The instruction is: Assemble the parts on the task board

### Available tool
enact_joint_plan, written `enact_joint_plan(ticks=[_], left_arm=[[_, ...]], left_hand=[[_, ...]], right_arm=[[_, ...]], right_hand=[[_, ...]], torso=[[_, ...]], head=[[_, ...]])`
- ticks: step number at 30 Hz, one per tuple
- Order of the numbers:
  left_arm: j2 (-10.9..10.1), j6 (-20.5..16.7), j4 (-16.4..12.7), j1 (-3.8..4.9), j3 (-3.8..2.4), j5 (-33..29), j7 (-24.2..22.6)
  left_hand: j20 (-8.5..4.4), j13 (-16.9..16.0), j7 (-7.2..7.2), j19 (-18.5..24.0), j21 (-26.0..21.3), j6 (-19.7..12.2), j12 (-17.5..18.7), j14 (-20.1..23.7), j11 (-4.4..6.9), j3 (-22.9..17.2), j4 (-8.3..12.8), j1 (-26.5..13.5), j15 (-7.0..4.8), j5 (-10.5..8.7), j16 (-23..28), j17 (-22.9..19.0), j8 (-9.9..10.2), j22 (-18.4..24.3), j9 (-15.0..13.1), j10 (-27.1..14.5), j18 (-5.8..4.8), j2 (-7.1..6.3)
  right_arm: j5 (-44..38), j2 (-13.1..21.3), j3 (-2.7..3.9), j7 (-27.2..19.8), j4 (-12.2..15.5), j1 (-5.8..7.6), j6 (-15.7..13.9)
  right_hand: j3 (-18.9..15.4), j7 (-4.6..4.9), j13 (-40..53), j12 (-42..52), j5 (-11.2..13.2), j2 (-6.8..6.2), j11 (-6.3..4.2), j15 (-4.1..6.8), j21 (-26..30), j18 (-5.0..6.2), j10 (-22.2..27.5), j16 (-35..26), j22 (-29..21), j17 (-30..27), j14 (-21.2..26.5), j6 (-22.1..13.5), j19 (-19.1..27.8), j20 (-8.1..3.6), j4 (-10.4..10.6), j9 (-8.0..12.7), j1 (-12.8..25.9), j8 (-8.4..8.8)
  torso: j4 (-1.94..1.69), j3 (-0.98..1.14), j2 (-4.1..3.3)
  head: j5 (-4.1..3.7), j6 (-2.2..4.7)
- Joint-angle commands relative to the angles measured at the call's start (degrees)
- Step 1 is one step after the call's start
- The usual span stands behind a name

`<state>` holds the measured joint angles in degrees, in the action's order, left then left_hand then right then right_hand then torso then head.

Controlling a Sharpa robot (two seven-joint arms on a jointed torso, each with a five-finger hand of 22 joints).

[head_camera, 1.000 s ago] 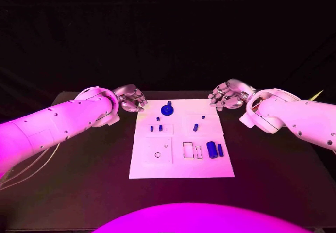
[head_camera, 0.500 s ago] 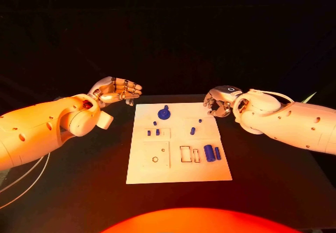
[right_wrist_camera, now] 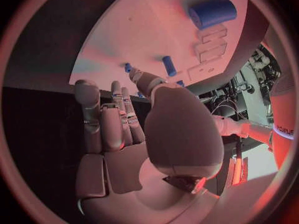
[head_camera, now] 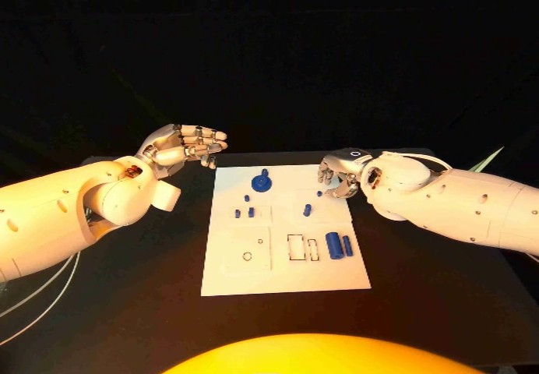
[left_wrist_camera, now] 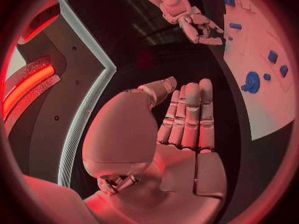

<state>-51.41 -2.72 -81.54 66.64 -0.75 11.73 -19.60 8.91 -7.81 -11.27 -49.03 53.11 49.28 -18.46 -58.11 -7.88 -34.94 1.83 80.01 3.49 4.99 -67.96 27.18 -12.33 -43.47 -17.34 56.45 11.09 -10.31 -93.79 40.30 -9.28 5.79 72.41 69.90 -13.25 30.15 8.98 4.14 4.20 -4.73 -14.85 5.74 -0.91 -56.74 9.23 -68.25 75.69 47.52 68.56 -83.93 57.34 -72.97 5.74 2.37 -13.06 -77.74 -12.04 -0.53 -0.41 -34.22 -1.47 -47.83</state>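
The white task board (head_camera: 287, 274) lies in the middle of the black table. On it are a round blue knob (head_camera: 261, 183), small blue pegs (head_camera: 307, 209) and two blue cylinders (head_camera: 335, 240). My left hand (head_camera: 180, 146) hovers off the board's far left corner, fingers straight and holding nothing (left_wrist_camera: 184, 127). My right hand (head_camera: 340, 173) hangs over the board's far right part, fingertips pointing down near a small peg (head_camera: 320, 193). From the right wrist, that hand (right_wrist_camera: 121, 129) is empty and its thumb reaches towards a peg (right_wrist_camera: 127, 67). A thick cylinder (right_wrist_camera: 214, 12) lies further along the board (right_wrist_camera: 143, 30).
Rectangular and round cut-outs (head_camera: 297, 245) mark the board's near half. Black table (head_camera: 135, 273) surrounds the board on both sides. A thin cable (head_camera: 33, 304) runs under my left arm. The left wrist view shows the board (left_wrist_camera: 264, 107), the knob (left_wrist_camera: 252, 81) and my right hand (left_wrist_camera: 194, 24).
My right hand has come in from beside the board to over its far right part and lowered. My left hand has lifted and drawn back to the left, staying empty.
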Motion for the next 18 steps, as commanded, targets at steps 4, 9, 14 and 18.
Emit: enact_joint_plan(ticks=[4,9,14,18], left_arm=[[-0.20,0.36,-1.00,-0.01,-0.06,-1.04,-0.46],[-0.28,0.51,-1.55,-0.02,-0.06,-1.51,-0.60],[-0.29,0.59,-1.92,-0.02,-0.06,-1.77,-0.69],[-0.28,0.58,-2.01,-0.02,-0.06,-1.87,-0.70]], left_hand=[[-0.12,-0.69,-0.23,-0.07,-0.97,0.63,-0.64,0.46,0.15,1.21,0.07,-0.50,-0.07,0.01,0.90,-0.72,-1.07,0.81,-0.75,0.61,-0.47,0.37],[-0.13,-0.70,-0.25,-0.11,-1.13,0.55,-0.66,0.48,0.12,1.33,0.08,-0.51,-0.07,0.04,0.98,-0.78,-1.05,0.94,-0.74,0.42,-0.48,0.34],[-0.12,-0.70,-0.26,-0.12,-1.18,0.53,-0.67,0.50,0.11,1.37,0.06,-0.53,-0.06,0.06,1.01,-0.80,-1.05,0.98,-0.73,0.36,-0.48,0.34],[-0.12,-0.70,-0.28,-0.13,-1.25,0.48,-0.68,0.52,0.09,1.40,0.05,-0.54,-0.05,0.08,1.05,-0.82,-1.03,1.03,-0.72,0.28,-0.48,0.35]], right_arm=[[-0.15,-1.29,0.04,-0.40,-2.00,-0.92,0.35],[-0.17,-2.18,0.04,-0.73,-2.96,-1.60,0.14],[0.19,-3.01,0.05,-1.03,-3.85,-2.10,-0.27],[0.72,-3.67,0.05,-1.40,-4.75,-2.40,-0.54]], right_hand=[[3.19,0.01,-0.03,-0.50,0.62,0.71,-0.20,-0.05,-1.62,-1.83,1.00,1.02,0.94,0.92,-3.29,0.23,-1.73,0.02,-0.28,-0.73,1.53,1.25],[3.31,0.03,-0.04,-0.49,0.61,0.84,-0.20,-0.05,-1.76,-1.84,0.97,1.21,1.10,1.04,-3.28,0.27,-1.72,0.03,-0.27,-0.79,1.55,1.22],[3.63,0.02,-0.03,-0.43,0.60,1.19,-0.23,-0.04,-2.14,-1.87,0.77,1.59,1.56,1.32,-3.26,0.44,-1.74,0.03,-0.26,-0.95,1.54,1.13],[4.05,0.00,-0.03,-0.41,0.59,1.64,-0.25,0.00,-2.44,-1.89,0.60,1.86,1.94,1.45,-3.21,0.62,-1.73,0.02,-0.29,-1.10,1.45,1.02]], torso=[[-0.05,0.11,-0.01],[0.03,0.19,-0.03],[-0.01,0.24,-0.02],[0.02,0.24,-0.04]], head=[[-0.10,0.07],[-0.11,0.09],[-0.08,0.07],[-0.06,0.05]])
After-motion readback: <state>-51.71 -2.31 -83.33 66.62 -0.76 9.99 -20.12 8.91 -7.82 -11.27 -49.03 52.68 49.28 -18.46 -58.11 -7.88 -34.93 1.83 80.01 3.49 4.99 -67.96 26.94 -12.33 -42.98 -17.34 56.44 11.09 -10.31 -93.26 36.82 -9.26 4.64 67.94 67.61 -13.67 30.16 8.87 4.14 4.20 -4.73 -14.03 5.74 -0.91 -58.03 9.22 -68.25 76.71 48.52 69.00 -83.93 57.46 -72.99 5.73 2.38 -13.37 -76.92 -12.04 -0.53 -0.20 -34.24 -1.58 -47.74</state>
